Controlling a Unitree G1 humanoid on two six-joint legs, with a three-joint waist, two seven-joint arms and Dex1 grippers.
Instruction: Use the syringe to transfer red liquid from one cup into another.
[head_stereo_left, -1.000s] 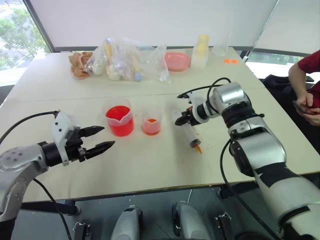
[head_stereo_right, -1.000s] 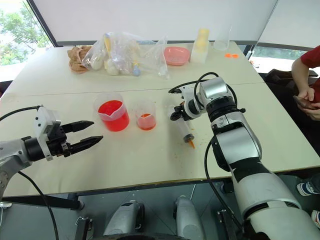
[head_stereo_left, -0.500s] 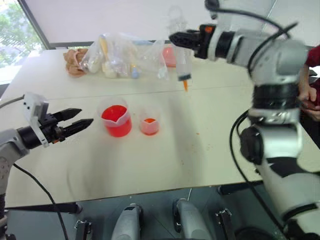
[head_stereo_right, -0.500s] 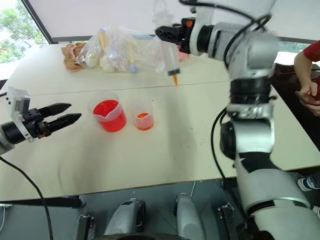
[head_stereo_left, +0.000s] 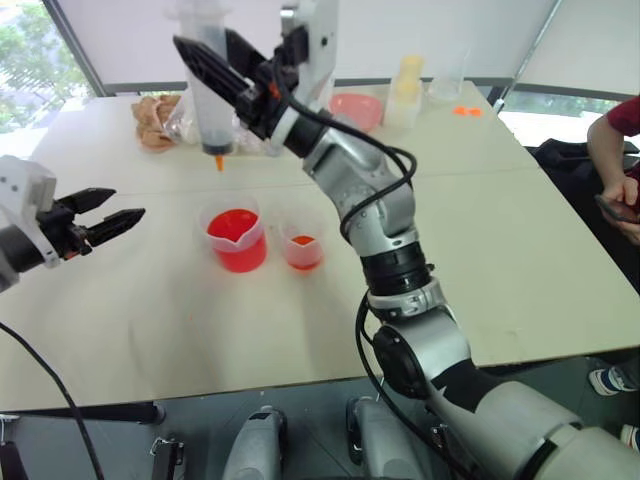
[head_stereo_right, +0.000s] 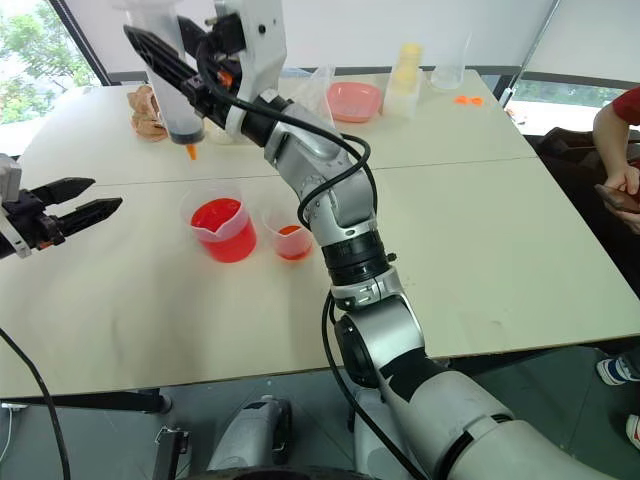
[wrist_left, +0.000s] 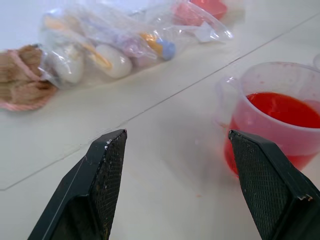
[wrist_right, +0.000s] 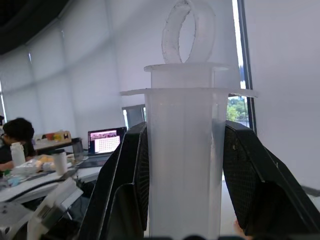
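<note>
Syringe (head_stereo_left: 211, 85) clear, thick barrel, ring-topped plunger, short orange tip pointing down, upright, pinched between right gripper (head_stereo_left: 215, 70) fingers, raised above table (head_stereo_left: 500, 250), up and left of beaker (head_stereo_left: 236, 238) of red liquid (head_stereo_left: 233, 228). Small cup (head_stereo_left: 302, 246) just right of beaker. Left gripper (head_stereo_left: 110, 213) jaws spread, empty, left of beaker.

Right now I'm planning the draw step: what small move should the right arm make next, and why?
Probably lower the syringe toward the beaker. The right gripper holds it upright, orange tip down, well above the table and behind the beaker, whose red liquid is what it has to draw. The left gripper hangs open to the side.
</note>
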